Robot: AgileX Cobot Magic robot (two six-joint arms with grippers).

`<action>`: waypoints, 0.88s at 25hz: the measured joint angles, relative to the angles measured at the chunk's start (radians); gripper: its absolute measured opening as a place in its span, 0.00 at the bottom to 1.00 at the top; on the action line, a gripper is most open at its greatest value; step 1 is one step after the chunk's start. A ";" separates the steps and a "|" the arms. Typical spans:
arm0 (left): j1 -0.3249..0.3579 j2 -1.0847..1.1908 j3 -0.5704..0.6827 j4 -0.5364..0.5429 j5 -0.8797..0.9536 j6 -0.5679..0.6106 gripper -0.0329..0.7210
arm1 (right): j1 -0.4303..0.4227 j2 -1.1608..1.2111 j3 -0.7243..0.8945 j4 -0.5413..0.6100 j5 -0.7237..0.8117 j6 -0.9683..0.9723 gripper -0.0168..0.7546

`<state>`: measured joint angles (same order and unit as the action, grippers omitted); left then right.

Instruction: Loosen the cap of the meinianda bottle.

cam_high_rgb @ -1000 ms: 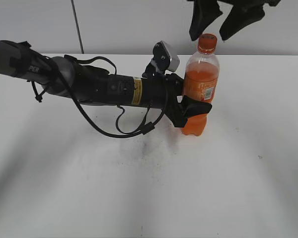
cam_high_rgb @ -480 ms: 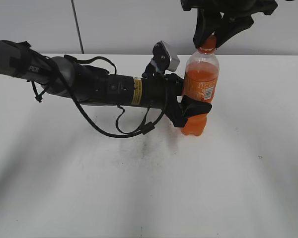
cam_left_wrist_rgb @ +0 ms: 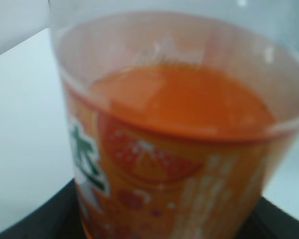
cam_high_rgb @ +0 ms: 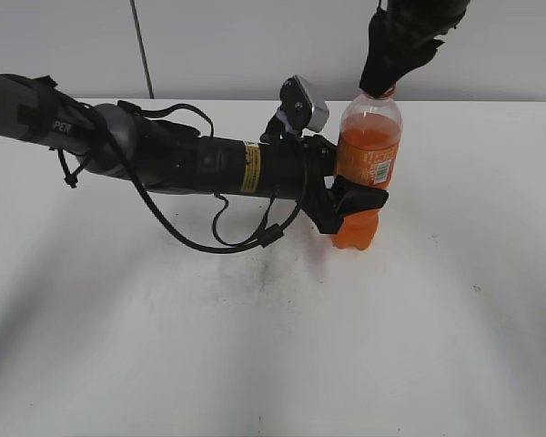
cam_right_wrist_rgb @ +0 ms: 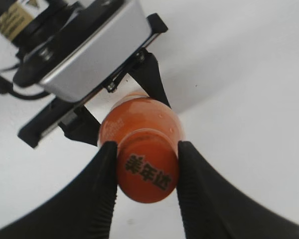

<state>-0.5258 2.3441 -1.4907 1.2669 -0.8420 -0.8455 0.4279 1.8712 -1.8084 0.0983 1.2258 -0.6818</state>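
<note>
The meinianda bottle [cam_high_rgb: 369,137], clear with orange drink and an orange label, stands upright on the white table. My left gripper [cam_high_rgb: 350,196] is shut on its ribbed waist from the left. In the left wrist view the bottle [cam_left_wrist_rgb: 174,149] fills the frame, and only dark jaw edges of the left gripper [cam_left_wrist_rgb: 164,235] show at the bottom corners. My right gripper [cam_high_rgb: 382,86] comes down from above and is shut on the orange cap [cam_right_wrist_rgb: 147,172], one black finger [cam_right_wrist_rgb: 102,189] on each side. In the exterior view the cap [cam_high_rgb: 386,92] is almost hidden by the fingers.
The left arm [cam_high_rgb: 164,155] lies across the table from the left, with a looping black cable [cam_high_rgb: 218,241]. Its silver wrist camera [cam_high_rgb: 300,102] sits close beside the bottle's shoulder and also shows in the right wrist view [cam_right_wrist_rgb: 84,45]. The white table [cam_high_rgb: 346,346] stretches around.
My right gripper has come down from above the bottle onto the cap and closed its fingers on it. The left gripper and the bottle have not moved.
</note>
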 joint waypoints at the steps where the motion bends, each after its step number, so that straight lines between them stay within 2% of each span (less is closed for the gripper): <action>1: 0.000 0.000 0.000 0.000 0.000 0.000 0.60 | 0.000 0.000 0.000 -0.001 0.000 -0.105 0.38; 3: 0.000 0.000 0.000 0.000 0.000 0.000 0.60 | 0.000 0.000 -0.001 -0.002 0.000 -0.298 0.38; 6: 0.000 0.000 0.000 0.001 0.000 0.000 0.60 | 0.000 0.000 -0.001 -0.004 0.002 -0.416 0.38; 16: 0.000 0.000 0.000 0.002 -0.001 0.000 0.60 | 0.000 0.000 -0.001 -0.005 0.002 -0.455 0.38; 22: 0.000 0.000 0.000 0.002 -0.003 0.000 0.60 | 0.001 -0.030 -0.001 0.002 0.000 -0.433 0.62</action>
<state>-0.5258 2.3441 -1.4907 1.2687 -0.8449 -0.8455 0.4288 1.8415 -1.8096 0.1007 1.2259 -1.1144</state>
